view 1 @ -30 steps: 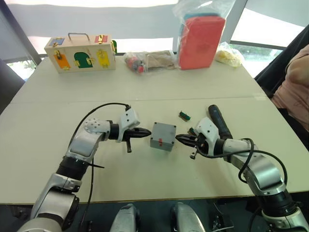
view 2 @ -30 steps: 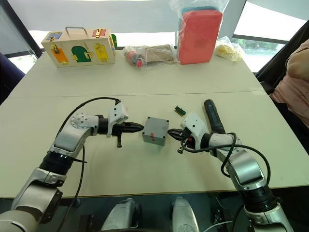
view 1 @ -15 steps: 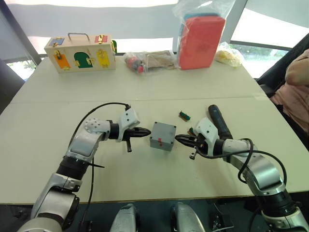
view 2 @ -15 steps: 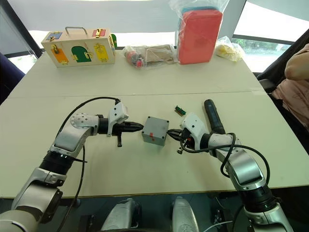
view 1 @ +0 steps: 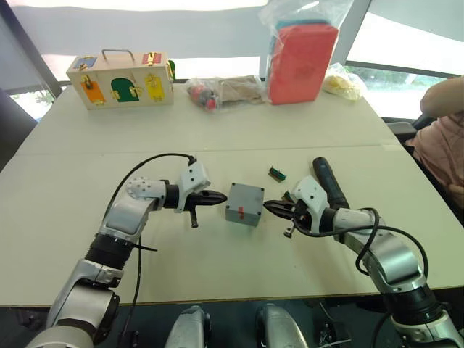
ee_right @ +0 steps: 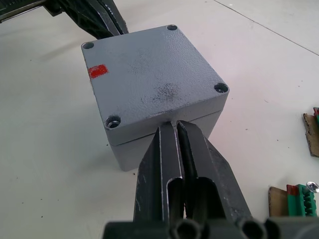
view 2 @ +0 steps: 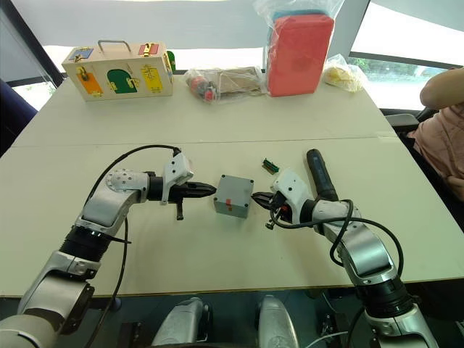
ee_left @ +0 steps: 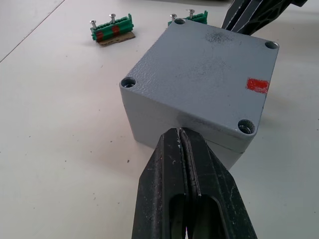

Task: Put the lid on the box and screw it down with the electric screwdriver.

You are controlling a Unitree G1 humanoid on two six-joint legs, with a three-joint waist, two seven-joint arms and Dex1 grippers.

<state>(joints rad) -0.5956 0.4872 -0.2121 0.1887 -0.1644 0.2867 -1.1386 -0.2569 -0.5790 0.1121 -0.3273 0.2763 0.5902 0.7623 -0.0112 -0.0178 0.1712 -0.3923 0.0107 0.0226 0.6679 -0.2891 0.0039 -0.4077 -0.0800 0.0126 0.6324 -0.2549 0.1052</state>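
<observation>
The lid [ee_left: 199, 74] already sits on the box [view 1: 244, 204] in the middle of the table [view 1: 217, 138]. The left gripper [view 1: 220, 199] and right gripper [view 1: 270, 207] are both pinched closed with nothing in them, pressing the box from opposite sides. The electric screwdriver [view 1: 330, 183] lies just behind the right arm, its long body pointing away from the robot, so that arm is nearer.

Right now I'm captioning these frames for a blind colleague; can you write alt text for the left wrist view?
A grey box with its lid on sits on a pale table, a red mark midway along its right edge. The left hand, fingers shut, points at its near side. Beyond it lie two green screw holders and the other hand's dark fingers.
</observation>
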